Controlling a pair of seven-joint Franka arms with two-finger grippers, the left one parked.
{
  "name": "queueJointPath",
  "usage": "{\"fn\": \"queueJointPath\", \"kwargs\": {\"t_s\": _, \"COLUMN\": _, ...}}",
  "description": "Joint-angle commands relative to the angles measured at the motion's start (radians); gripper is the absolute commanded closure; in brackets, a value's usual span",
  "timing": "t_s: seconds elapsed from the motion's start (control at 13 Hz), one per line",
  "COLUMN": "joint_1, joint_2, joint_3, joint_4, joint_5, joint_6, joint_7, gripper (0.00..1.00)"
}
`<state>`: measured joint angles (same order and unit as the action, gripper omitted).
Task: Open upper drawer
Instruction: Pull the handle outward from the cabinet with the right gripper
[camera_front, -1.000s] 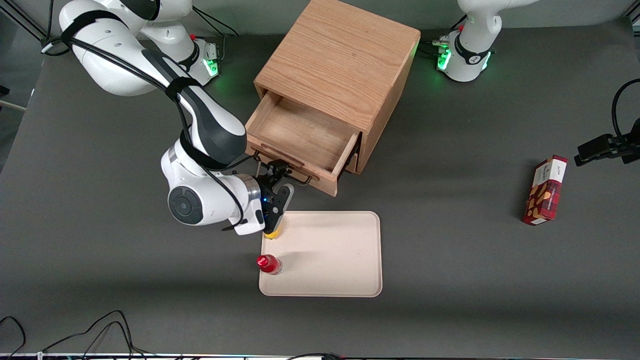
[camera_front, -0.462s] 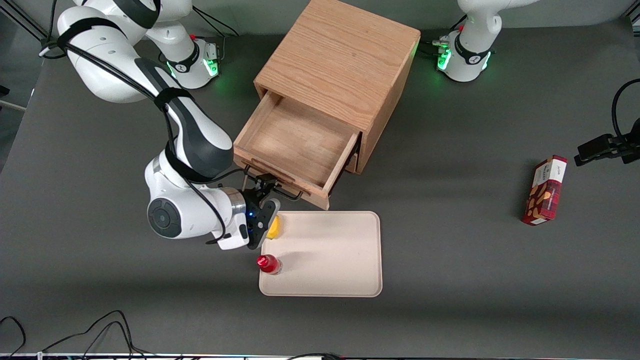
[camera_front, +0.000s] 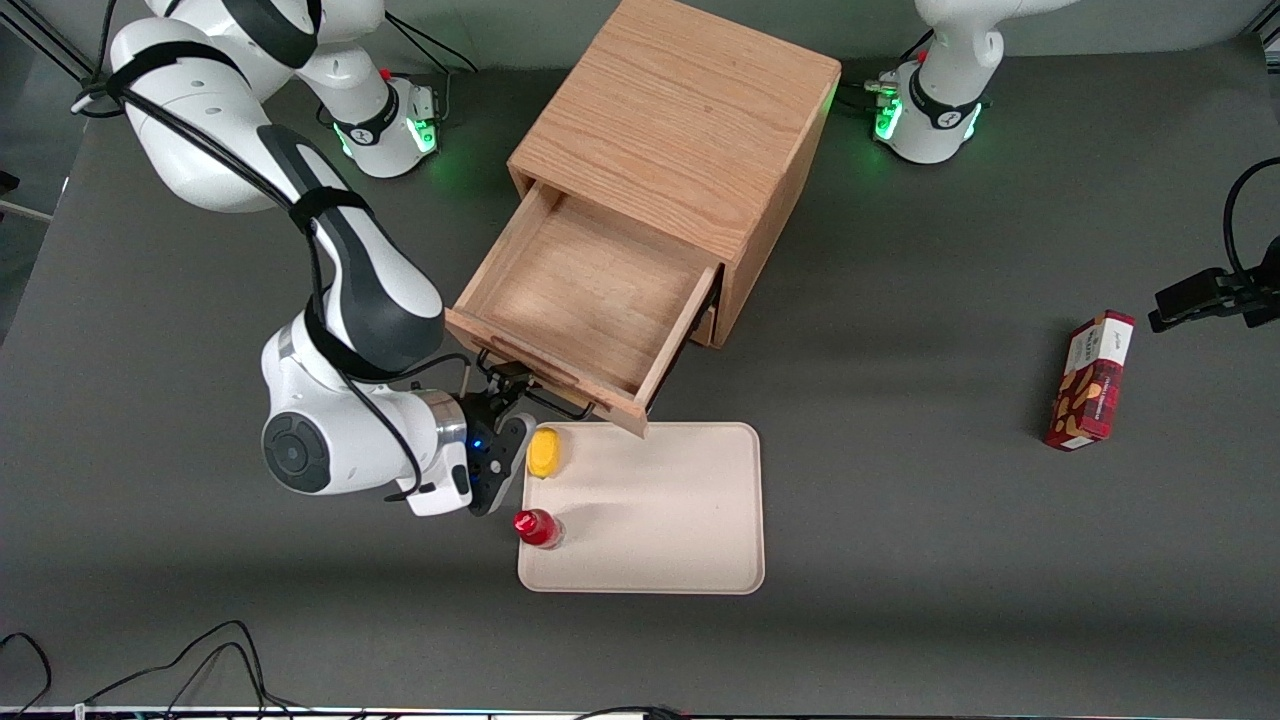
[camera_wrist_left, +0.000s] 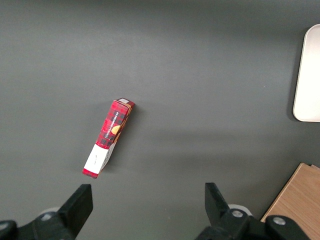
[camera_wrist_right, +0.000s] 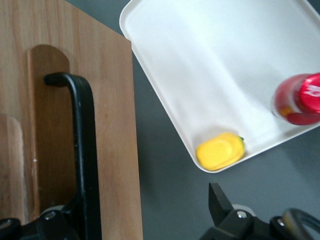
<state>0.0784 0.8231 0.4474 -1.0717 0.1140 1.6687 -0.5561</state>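
The upper drawer (camera_front: 585, 305) sticks far out of the wooden cabinet (camera_front: 680, 140), its front just above the tray (camera_front: 680, 520) rim. The gripper (camera_front: 507, 385) sits at the black handle (camera_wrist_right: 82, 145), one finger (camera_wrist_right: 222, 207) on either side; the jaws are open and do not squeeze it. Pull straight along the drawer's line, slowly, and stop before it slides out or bumps the yellow thing (camera_front: 543, 452).

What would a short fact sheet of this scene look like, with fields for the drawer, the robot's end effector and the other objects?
upper drawer: pulled well out of the cabinet, nothing inside
end effector: at the drawer's black handle
tray: on the table, nearer the front camera than the cabinet
on tray: yellow object, red-capped bottle
red box: toward the parked arm's end of the table
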Motion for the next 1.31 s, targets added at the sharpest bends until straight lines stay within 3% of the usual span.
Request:
{"fn": "queueJointPath", "kwargs": {"t_s": 0.0, "joint_1": 0.017, "joint_2": 0.045, "joint_3": -0.007, "joint_4": 0.088, "joint_5": -0.022, "joint_6": -0.035, "joint_7": -0.019, "gripper": 0.0}}
{"fn": "queueJointPath", "kwargs": {"t_s": 0.77, "joint_1": 0.017, "joint_2": 0.059, "joint_3": -0.01, "joint_4": 0.157, "joint_5": -0.02, "joint_6": -0.058, "joint_7": -0.015, "gripper": 0.0}}
{"fn": "queueJointPath", "kwargs": {"t_s": 1.23, "joint_1": 0.003, "joint_2": -0.183, "joint_3": -0.015, "joint_4": 0.148, "joint_5": -0.026, "joint_6": -0.155, "joint_7": 0.002, "gripper": 0.0}}
